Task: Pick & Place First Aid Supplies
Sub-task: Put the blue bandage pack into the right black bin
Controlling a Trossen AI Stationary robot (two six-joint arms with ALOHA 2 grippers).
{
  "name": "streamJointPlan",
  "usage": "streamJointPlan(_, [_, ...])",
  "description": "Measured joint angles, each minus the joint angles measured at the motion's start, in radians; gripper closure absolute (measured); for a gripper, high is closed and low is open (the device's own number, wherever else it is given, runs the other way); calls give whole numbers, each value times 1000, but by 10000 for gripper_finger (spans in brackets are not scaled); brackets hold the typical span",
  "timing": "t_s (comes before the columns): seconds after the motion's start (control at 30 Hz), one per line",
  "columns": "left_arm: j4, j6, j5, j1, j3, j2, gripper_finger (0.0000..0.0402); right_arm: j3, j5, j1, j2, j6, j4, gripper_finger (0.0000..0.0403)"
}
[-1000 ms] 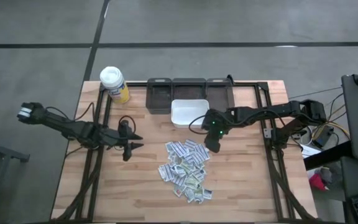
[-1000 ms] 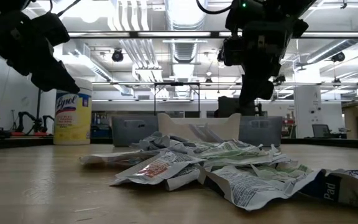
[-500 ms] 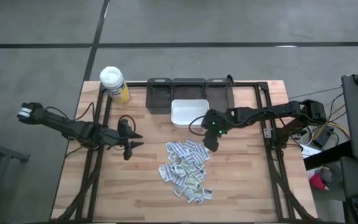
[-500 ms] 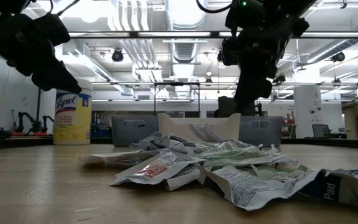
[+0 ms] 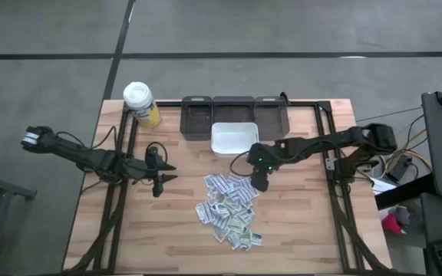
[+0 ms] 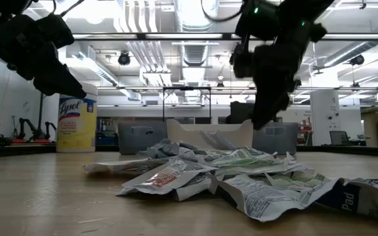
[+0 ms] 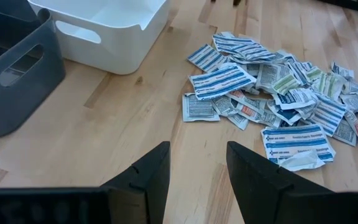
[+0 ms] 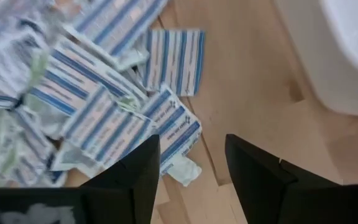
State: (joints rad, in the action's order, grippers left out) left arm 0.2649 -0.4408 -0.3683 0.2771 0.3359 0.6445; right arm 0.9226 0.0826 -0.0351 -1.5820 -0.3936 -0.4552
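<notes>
A pile of small flat paper packets (image 5: 230, 207), white-grey with blue, green and red print, lies just below the centre of the high view on the light wooden table (image 5: 298, 230). There are too many, and too overlapped, to count exactly; well over twenty show. None is inside any container.

Two dark arms work at the table. The right gripper (image 5: 258, 182) sits at the pile's upper right edge in the high view, just below the lower right corner of the one white rectangular plastic bin (image 5: 233, 139). Its own wrist view shows its two dark fingers (image 8: 135, 180) part open with nothing between them, poised over a blue-striped packet (image 8: 173, 127) at the heap's edge. In the low view this gripper (image 6: 262, 121) hangs above the far side of the pile, not touching it.

The left gripper (image 5: 162, 174) waits at centre left of the high view, well apart from the packets, pointing toward them. Its two fingers (image 7: 148, 177) also stand part open and empty.

Along the upper middle of the high view three dark grey plastic bins (image 5: 232, 111) stand in a row, the white bin touching their lower side. One yellow bottle with a white lid (image 5: 140, 103) stands at the table's upper left corner.
</notes>
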Motion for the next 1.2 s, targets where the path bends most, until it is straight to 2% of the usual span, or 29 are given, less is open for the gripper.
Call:
streamJointPlan(0.23, [-1, 0, 0, 0, 0, 1, 241, 34, 0, -14, -130, 7, -8, 216])
streamJointPlan(0.63, [-1, -1, 0, 0, 0, 4, 241, 64, -8, -8, -235, -16, -11, 230])
streamJointPlan(0.8, [-2, 0, 0, 0, 0, 5, 241, 64, -19, -7, -242, -32, -22, 261])
streamJointPlan(0.93, [-1, -1, 0, 0, 0, 5, 241, 64, -59, -3, -228, -50, -46, 296])
streamJointPlan(1.2, [-2, -1, 0, 0, 0, 5, 241, 72, -60, 1, -219, -52, -62, 367])
